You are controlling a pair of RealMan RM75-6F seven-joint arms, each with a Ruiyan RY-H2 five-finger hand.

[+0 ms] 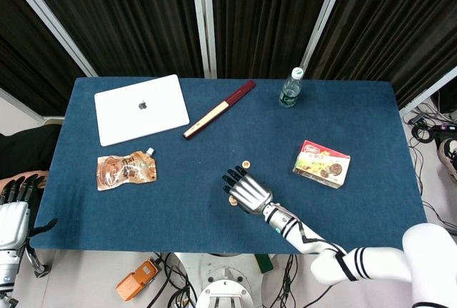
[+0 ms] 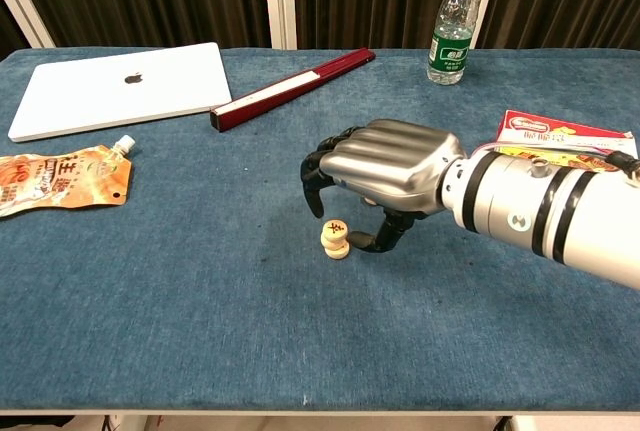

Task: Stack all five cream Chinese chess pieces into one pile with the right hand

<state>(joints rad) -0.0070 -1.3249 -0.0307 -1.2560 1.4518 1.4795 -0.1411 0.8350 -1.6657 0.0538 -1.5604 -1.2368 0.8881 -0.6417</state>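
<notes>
A short pile of cream chess pieces (image 2: 335, 239) stands on the blue table (image 2: 200, 331), with a dark character on its top piece; it also shows in the head view. My right hand (image 2: 385, 166) hovers just above and right of it, fingers curved, their tips a little clear of the top piece. The thumb lies low beside the pile. One more cream piece (image 1: 245, 164) lies alone beyond the right hand (image 1: 248, 192). Other pieces are hidden. My left hand (image 1: 14, 215) hangs off the table's left edge, holding nothing.
A white laptop (image 1: 141, 108) lies at the far left, with an orange snack pouch (image 1: 126, 170) in front of it. A long red box (image 1: 218, 109) and a water bottle (image 1: 289, 88) sit at the back. A biscuit box (image 1: 322, 164) is to the right.
</notes>
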